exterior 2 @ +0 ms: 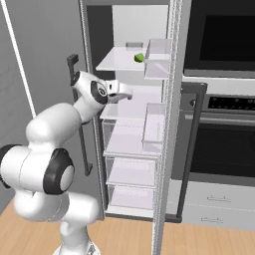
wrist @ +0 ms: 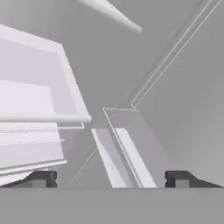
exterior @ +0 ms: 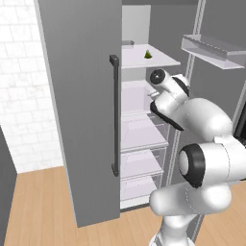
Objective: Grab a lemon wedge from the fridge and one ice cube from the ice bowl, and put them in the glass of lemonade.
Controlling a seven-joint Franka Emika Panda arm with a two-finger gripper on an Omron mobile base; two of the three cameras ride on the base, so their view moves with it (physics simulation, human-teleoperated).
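One lemon wedge (exterior: 148, 54) on the upper fridge (exterior: 81, 96) shelf, one gripper (wrist: 111, 178) below, jaws spread, empty.

Fridge (exterior: 77, 120) door swung wide, upper centre of frame; compartment open. Top shelf (exterior: 153, 58) bare around lemon wedge (exterior: 148, 54). Door bins (exterior 2: 155, 124), right of centre, narrow the opening beside the shelves.

Hidden and cut off around the tall grey two-door fridge (exterior: 77, 110)

The tiny yellow-green lemon wedge (exterior 2: 139, 58) on the fridge's upper white shelf (exterior 2: 122, 61) is partly hidden by a clear door bin (exterior 2: 160, 59) in the right base view. The fridge's top is cut off by the picture edges. The tool's (wrist: 109, 179) dark fingertips (wrist: 41, 178) barely clear the bottom of the hand view.
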